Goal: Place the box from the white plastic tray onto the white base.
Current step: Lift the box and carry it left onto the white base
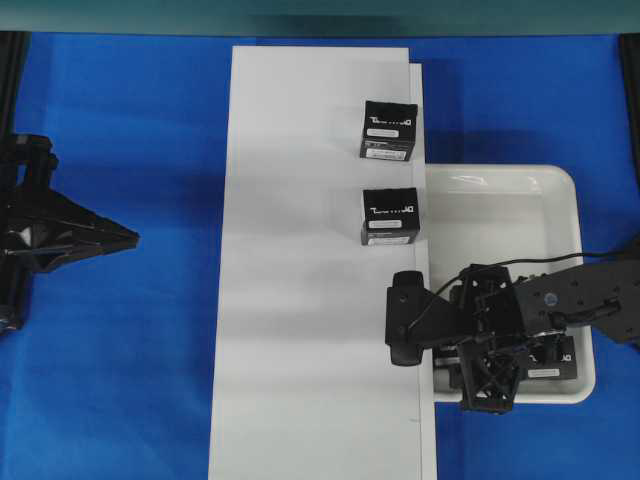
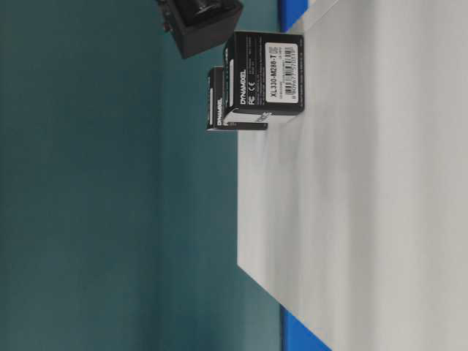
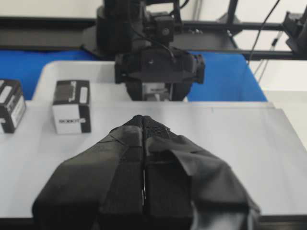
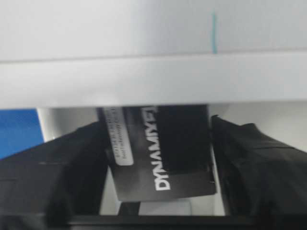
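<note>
The white plastic tray lies at the right, against the long white base. My right gripper reaches down into the tray's near left corner. In the right wrist view its fingers close in on both sides of a black box with white lettering, which sits slightly turned, low over the tray floor. Part of that box shows under the arm. Two like boxes stand on the base, one far and one nearer. My left gripper is shut and empty, left of the base.
Blue cloth covers the table around the base. In the left wrist view the two boxes stand left on the base, with the right arm beyond its far edge. The base's edge lies just ahead of the box between my right fingers.
</note>
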You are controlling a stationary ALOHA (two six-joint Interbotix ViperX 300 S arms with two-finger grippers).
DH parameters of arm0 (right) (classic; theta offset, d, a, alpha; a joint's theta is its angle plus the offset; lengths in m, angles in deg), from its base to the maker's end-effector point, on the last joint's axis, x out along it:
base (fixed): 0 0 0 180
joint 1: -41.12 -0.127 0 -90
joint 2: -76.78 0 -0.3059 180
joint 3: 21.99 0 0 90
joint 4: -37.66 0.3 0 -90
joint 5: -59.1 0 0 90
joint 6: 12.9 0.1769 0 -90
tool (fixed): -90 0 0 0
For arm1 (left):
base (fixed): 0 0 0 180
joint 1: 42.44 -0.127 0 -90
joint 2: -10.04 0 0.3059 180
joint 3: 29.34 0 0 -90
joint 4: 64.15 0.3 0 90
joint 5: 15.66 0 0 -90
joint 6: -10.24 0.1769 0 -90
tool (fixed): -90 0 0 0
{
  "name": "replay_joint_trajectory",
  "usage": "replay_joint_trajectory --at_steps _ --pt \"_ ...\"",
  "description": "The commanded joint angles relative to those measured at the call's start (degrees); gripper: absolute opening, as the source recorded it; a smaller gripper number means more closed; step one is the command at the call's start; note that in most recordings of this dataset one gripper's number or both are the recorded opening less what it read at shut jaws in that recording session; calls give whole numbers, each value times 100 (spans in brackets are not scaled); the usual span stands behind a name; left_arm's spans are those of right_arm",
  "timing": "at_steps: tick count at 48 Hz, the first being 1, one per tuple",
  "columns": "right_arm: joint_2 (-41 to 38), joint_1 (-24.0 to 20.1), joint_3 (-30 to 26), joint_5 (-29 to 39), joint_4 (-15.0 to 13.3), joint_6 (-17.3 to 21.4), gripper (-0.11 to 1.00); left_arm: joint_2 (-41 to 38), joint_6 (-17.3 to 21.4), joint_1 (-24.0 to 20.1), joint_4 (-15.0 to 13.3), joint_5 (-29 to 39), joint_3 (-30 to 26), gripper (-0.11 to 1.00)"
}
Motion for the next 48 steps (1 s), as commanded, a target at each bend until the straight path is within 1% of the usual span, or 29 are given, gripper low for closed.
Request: replay_joint_trajectory --at_steps 1,12,20,30,38,42,48 --pt "-62 9 -53 141 26 53 60 -35 -9 9 18 -26 -149 -7" --pt "193 9 -158 360 26 202 60 -44 -9 9 9 -26 -149 -7" --pt "615 26 -422 896 35 246 60 -44 -9 9 18 -26 -149 -7" --pt "1116 158 -949 1802 26 246 60 -44 -9 9 18 -26 -149 -7" --pt "1389 325 -1503 2496 9 220 60 -26 -9 9 9 -26 -149 -7" --pt "1424 413 -1758 2698 -9 202 60 -26 -9 9 9 -26 -149 -7" --pt "1371 519 -2039 2821 -9 149 60 -26 -9 9 18 -26 -149 -7"
